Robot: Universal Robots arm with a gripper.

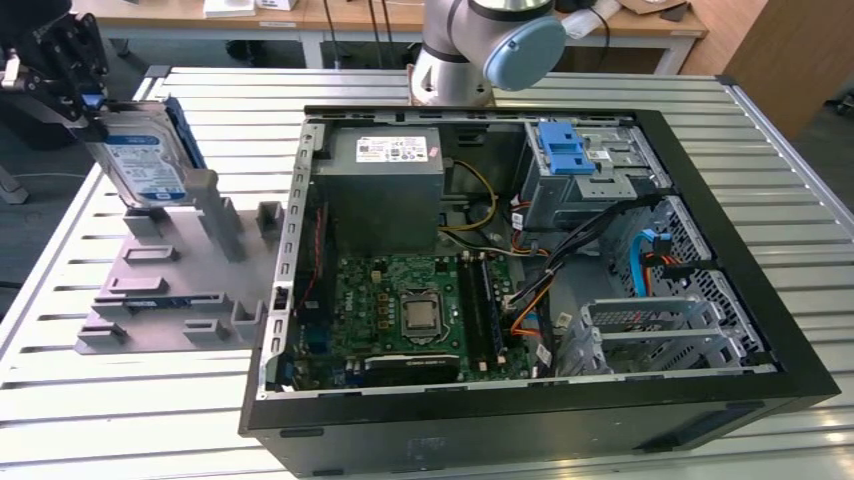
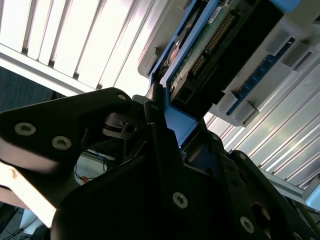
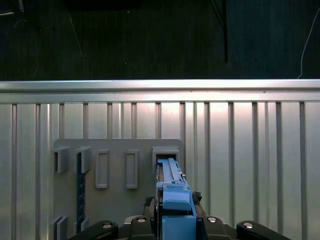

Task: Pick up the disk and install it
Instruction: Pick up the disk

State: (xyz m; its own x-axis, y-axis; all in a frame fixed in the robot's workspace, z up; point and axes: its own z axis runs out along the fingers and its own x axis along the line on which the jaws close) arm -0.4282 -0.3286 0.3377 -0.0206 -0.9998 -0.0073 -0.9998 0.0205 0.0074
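Exterior view, gripper (image 1: pixel 88 108) clamping disk (image 1: pixel 144 160), top edge

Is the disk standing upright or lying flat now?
Upright, slightly tilted. In the exterior view the disk stands on edge at the grey holder, with the end effector at its top edge.

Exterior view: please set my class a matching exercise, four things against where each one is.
Things:
1. disk
2. blue latch
3. grey metal box
4. grey rack

Places:
A. flat on the table, beside the computer case
B. upright, clamped in the gripper
C. on the drive cage inside the case
D. inside the case, next to the green board

Pairs: 1-B, 2-C, 3-D, 4-A
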